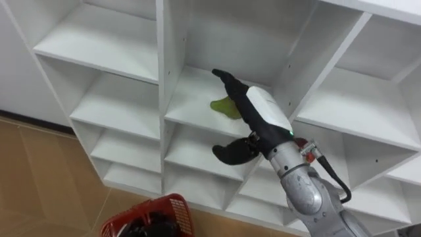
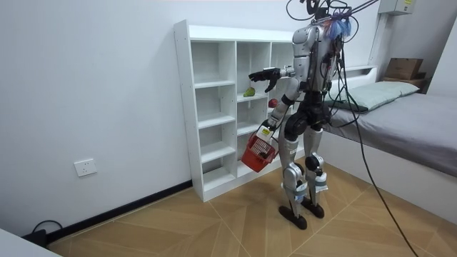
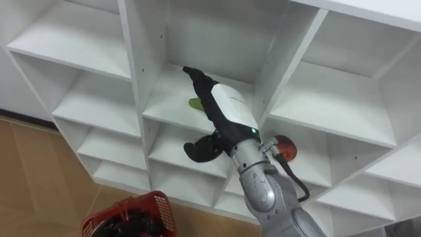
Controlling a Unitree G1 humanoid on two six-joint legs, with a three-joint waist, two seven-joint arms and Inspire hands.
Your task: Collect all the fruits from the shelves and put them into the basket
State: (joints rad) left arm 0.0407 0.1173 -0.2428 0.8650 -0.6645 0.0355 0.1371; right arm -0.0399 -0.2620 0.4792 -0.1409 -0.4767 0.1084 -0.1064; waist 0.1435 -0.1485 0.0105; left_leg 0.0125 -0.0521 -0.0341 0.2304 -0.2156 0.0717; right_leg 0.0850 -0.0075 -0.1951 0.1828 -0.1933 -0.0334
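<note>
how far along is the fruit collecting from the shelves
Early. Nothing is confirmed collected: the red basket at the left hand shows no fruit I can make out. In hand: the right hand, open, reaches into the white shelf unit's middle column at the green fruit, not yet gripped. Left: grasp it, then the red fruit in the lower compartment to the right.

We see a plain white wall with a dark skirting board at its foot and a white socket low on it. The floor is light wood laid in herringbone. A white closet of open shelves stands against the wall. At the room view's right lies a grey-covered bed with a pale pillow, and a cardboard box behind it.
</note>
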